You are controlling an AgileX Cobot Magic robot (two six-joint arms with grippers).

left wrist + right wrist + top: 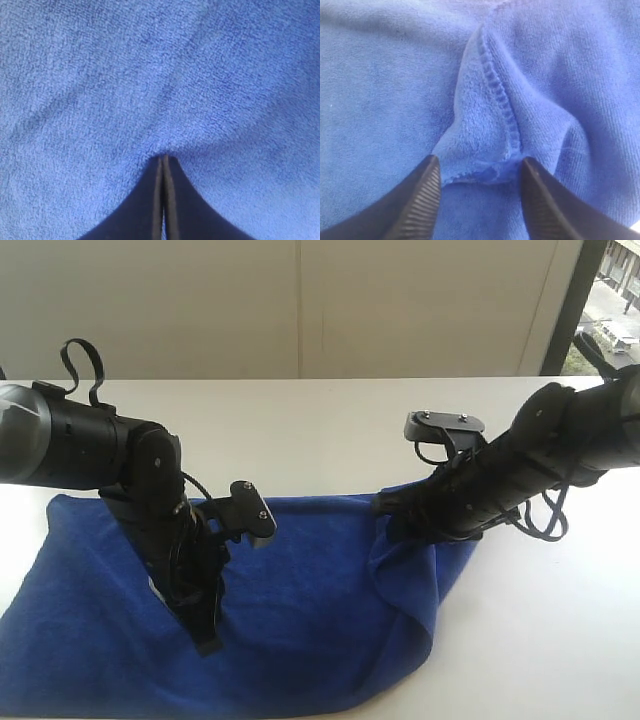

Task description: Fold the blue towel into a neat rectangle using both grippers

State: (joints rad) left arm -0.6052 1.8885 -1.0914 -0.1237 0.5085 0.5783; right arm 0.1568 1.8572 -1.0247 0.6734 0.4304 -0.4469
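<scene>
Blue towel [300, 640] covers the surface [560, 640]; my left gripper [163, 158] is together, my right gripper [480, 161] apart around its two-o'clock hem [500, 100].

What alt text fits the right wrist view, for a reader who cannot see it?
The right gripper has its two black ribbed fingers apart on either side of a raised fold of the blue towel, along its stitched edge. The towel fills the rest of the picture.

Table [330, 430] open behind and right of the blue towel [300, 620]
</scene>
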